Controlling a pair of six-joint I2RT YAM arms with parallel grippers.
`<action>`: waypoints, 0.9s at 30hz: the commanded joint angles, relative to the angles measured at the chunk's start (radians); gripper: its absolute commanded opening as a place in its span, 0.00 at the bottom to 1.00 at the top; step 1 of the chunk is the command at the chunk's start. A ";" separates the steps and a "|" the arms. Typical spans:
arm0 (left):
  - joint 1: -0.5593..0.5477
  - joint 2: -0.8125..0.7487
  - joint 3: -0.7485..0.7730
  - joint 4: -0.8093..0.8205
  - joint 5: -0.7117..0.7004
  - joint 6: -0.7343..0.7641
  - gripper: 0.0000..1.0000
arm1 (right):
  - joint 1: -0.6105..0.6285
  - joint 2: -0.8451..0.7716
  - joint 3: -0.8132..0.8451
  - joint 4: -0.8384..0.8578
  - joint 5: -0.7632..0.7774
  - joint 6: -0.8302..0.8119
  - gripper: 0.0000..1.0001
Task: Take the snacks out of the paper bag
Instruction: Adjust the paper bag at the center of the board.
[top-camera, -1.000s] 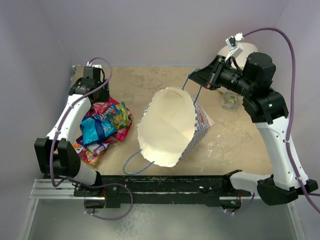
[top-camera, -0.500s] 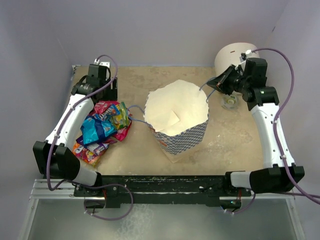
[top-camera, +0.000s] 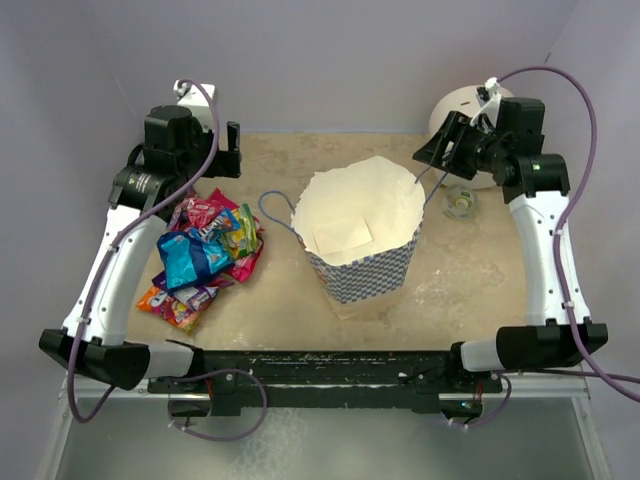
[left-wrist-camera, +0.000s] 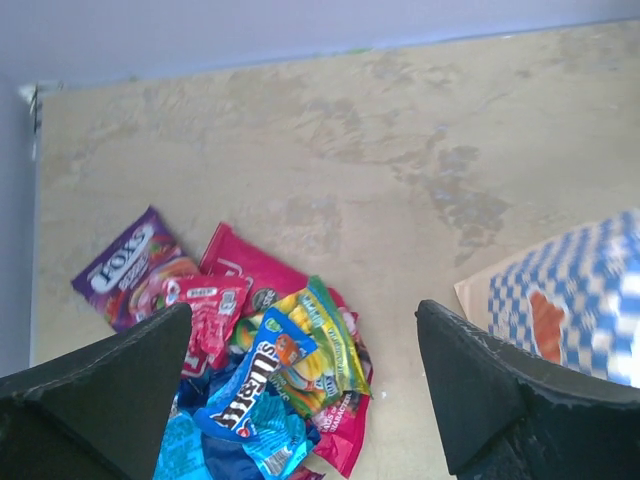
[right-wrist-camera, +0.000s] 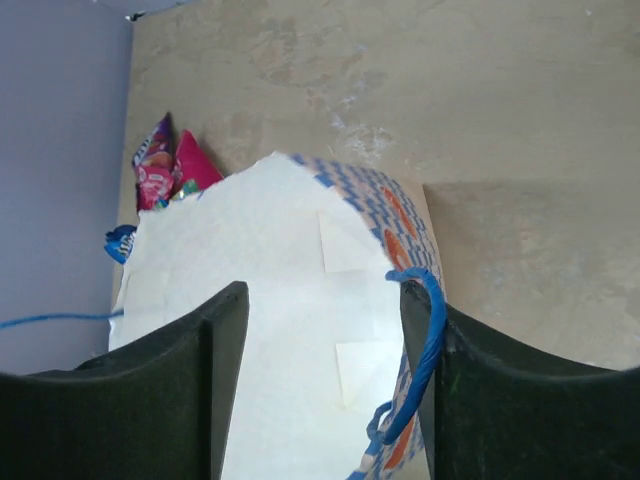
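The paper bag stands upright mid-table, mouth up, and its plain white inside and blue-and-white checked outside show. The snacks lie in a bright heap on the table left of it. My left gripper hangs open above the far side of that heap with nothing between its fingers; the left wrist view shows the snacks below it and a corner of the bag to the right. My right gripper is open over the bag's far right rim. The blue cord handle rests loosely against the right finger.
A large white cylinder stands at the back right corner, behind my right gripper. A small clear round object lies on the table beside the bag. The bag's other handle droops toward the snacks. Lavender walls close off the back and both sides.
The bag went from tipped toward the front to standing upright. The right gripper opened off the cord handle. The left arm rose and its jaws spread wider.
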 joint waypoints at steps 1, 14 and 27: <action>-0.064 -0.076 0.079 0.073 0.065 0.117 0.98 | 0.002 -0.090 0.072 -0.094 0.054 -0.141 0.76; -0.092 -0.151 0.187 0.127 0.308 0.005 0.99 | 0.002 -0.318 0.017 -0.201 0.363 -0.157 0.99; -0.099 -0.075 -0.018 0.334 0.731 -0.456 0.99 | 0.002 -0.309 -0.017 -0.365 0.523 0.181 0.99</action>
